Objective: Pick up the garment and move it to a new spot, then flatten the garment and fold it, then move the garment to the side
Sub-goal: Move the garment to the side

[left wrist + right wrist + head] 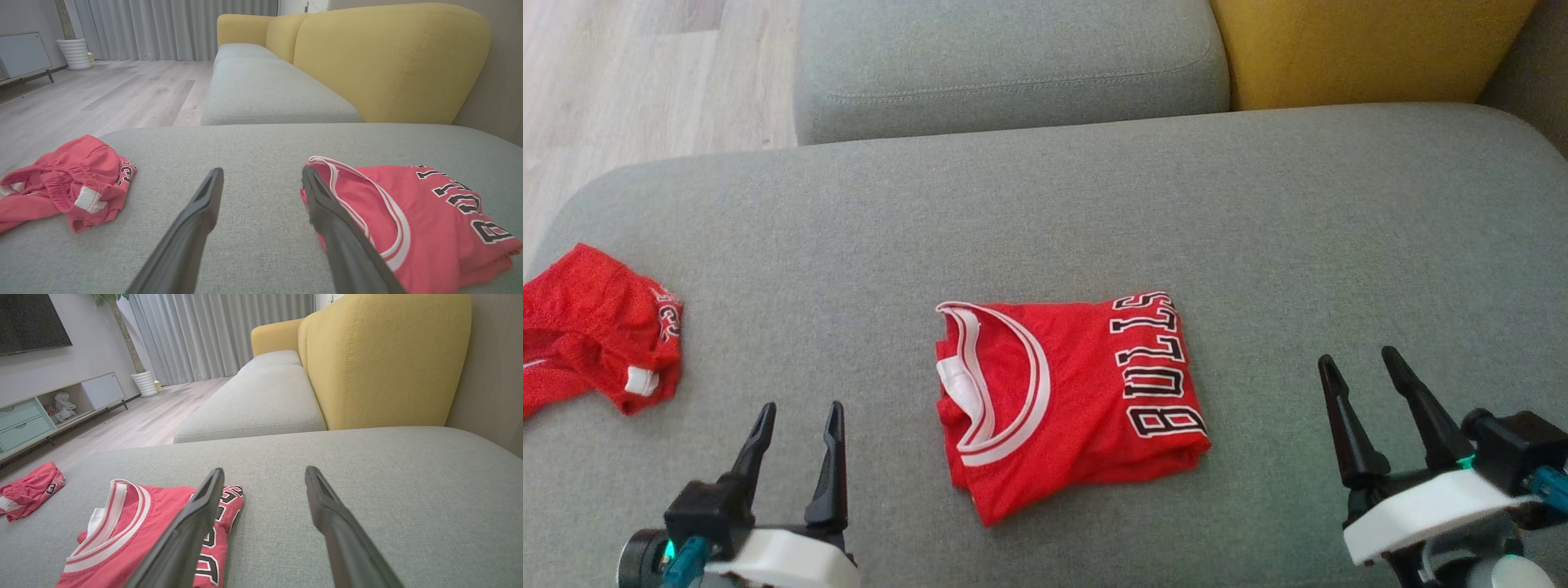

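Bare grey cushion (1258, 245) all round folded jersey (1078, 392), crumpled shorts (596, 327) at left edge, yellow backrest (1364, 49) beyond

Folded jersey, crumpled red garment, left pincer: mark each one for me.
folded jersey (1082, 384), head view, red panel beside the collar.
crumpled red garment (588, 318), head view, its bunched middle.
left pincer (800, 408), head view, midway between its fingertips.

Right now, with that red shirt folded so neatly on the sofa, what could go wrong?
Both grippers, left gripper and right gripper, stand open on either side of the folded jersey, holding nothing.
1. Pinching only the jersey's top layer would probably pull the fold apart on lifting; its lower edge looks loose.
2. Moved left, it might land on the crumpled red shorts near the edge of the grey cushion, or slip off towards the floor.
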`<state>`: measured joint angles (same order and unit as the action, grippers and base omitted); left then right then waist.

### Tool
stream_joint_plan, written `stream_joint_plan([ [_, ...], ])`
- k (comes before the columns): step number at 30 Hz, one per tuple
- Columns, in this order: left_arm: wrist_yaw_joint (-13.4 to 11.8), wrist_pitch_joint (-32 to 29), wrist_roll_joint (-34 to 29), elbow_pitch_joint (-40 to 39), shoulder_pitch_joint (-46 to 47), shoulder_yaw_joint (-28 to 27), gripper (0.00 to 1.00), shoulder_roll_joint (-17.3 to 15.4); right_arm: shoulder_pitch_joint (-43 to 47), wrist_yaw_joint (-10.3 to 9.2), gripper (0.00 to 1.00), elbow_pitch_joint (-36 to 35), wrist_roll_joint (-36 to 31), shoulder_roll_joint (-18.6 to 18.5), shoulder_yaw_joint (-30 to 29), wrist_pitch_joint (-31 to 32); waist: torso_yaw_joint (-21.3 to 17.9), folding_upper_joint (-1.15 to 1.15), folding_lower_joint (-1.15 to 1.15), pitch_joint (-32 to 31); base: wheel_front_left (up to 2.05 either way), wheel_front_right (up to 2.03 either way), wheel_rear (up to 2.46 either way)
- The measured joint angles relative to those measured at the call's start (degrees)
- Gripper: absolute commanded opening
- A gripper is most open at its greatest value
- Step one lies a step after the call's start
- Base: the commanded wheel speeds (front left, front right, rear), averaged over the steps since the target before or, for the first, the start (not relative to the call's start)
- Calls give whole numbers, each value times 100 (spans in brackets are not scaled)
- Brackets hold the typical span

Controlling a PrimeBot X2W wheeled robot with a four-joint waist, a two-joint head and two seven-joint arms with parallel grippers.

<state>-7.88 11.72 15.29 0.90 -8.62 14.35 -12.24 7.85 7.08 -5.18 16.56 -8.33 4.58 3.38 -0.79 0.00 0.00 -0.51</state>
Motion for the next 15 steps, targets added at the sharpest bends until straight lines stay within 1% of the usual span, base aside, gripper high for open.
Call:
stream_joint_plan([
  [8, -68, 0, 0, -35, 1, 22, 100, -2, 0, 0, 100, -1, 0, 0, 1, 0, 11, 0, 0, 14, 0, 0, 0],
  [15, -69, 0, 0, -56, 3, 63, 100, -2, 0, 0, 100, 1, 0, -1, -46, 16, 45, 0, 0, 45, 0, 0, 0],
])
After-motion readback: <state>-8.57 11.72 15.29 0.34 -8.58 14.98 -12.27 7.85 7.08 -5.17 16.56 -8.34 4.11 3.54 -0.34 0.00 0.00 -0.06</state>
